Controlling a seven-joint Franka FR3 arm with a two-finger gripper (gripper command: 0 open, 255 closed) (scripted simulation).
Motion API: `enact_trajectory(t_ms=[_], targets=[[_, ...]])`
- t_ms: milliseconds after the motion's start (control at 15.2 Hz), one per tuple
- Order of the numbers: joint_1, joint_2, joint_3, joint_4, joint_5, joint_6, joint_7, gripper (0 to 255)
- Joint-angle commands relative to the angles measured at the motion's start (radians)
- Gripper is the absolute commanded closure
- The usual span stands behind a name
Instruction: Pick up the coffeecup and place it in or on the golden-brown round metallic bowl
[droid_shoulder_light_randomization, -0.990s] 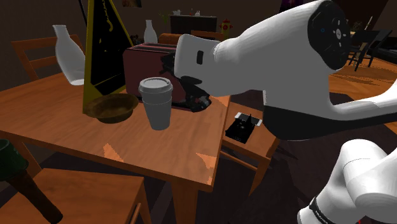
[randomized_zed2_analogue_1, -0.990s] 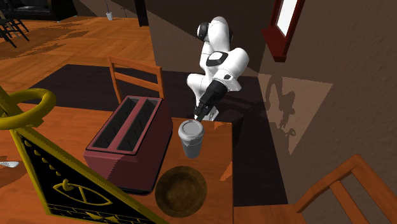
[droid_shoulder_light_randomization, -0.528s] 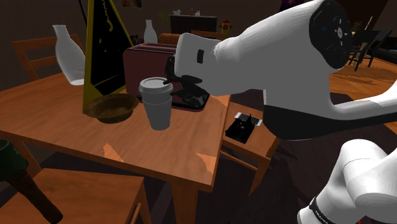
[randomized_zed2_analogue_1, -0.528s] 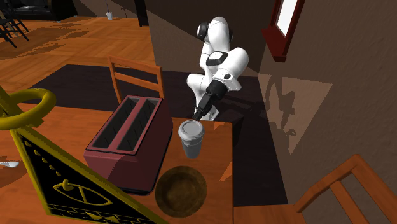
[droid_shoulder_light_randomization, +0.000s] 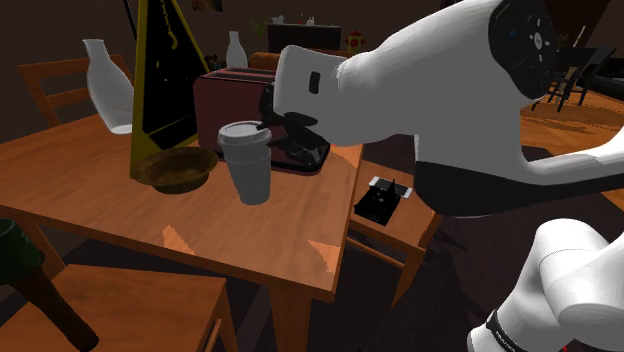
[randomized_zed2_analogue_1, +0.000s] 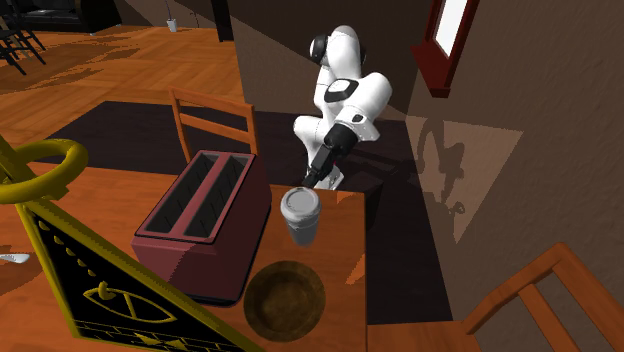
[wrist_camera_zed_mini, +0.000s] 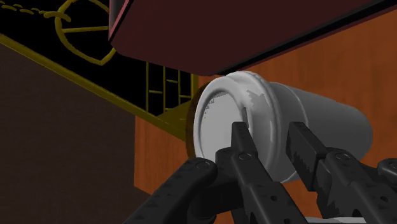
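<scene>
While the black jaws stand spread, the tapered, grey, round-lidded coffeecup (droid_shoulder_light_randomization: 248, 165) stands just beyond them.

White arm (droid_shoulder_light_randomization: 420, 85) stretched forward, wrist low, fingers (wrist_camera_zed_mini: 241, 141) slightly apart.

Wooden table (droid_shoulder_light_randomization: 275, 232) — wooden chair (randomized_zed2_analogue_1: 210, 101) beside; brown wall (randomized_zed2_analogue_1: 560, 90), red-framed window (randomized_zed2_analogue_1: 450, 25); dark rug (randomized_zed2_analogue_1: 110, 130) on plank floor (randomized_zed2_analogue_1: 100, 70).

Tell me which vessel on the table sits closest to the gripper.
The lidded pale cup, right at the gripper; the brown bowl and white vase stand farther away.
</scene>
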Motion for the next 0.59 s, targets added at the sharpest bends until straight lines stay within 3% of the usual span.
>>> enact_trajectory(t_ms=[0,528], targets=[[0.007,0.000,-0.007,0.017,0.015,-0.013,-0.022,255],[0.032,0.007,-0.029,0.110,0.075,-0.082,-0.115,255]])
